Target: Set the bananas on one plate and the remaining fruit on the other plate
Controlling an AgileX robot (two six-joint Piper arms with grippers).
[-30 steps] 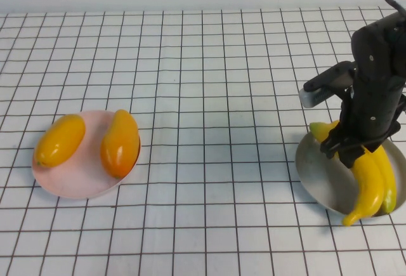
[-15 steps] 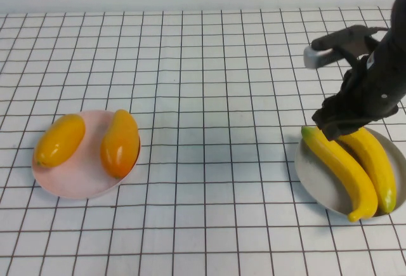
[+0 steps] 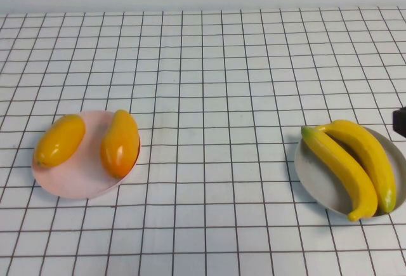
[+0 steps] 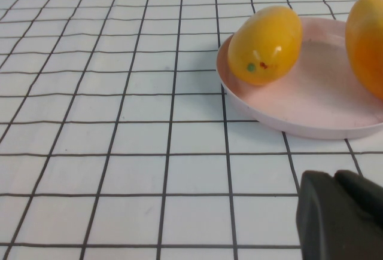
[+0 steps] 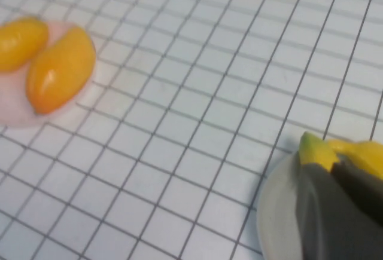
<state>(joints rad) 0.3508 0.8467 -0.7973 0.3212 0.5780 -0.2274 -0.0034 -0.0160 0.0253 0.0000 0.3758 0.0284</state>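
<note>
Right gripper (image 5: 341, 206) looks pinched shut, empty, over the grey-blue plate (image 3: 317, 184); left gripper (image 4: 341, 215) is shut and empty too. Both bananas (image 3: 355, 165) sit on that plate. Mangoes (image 3: 95, 141) are on the pink plate (image 3: 73, 177).

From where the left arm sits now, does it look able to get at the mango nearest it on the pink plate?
Probably yes. In the left wrist view the left gripper sits low over bare table just short of the pink plate, and the nearer mango lies uncovered near the rim, apart from the second mango. Nothing stands between.
</note>
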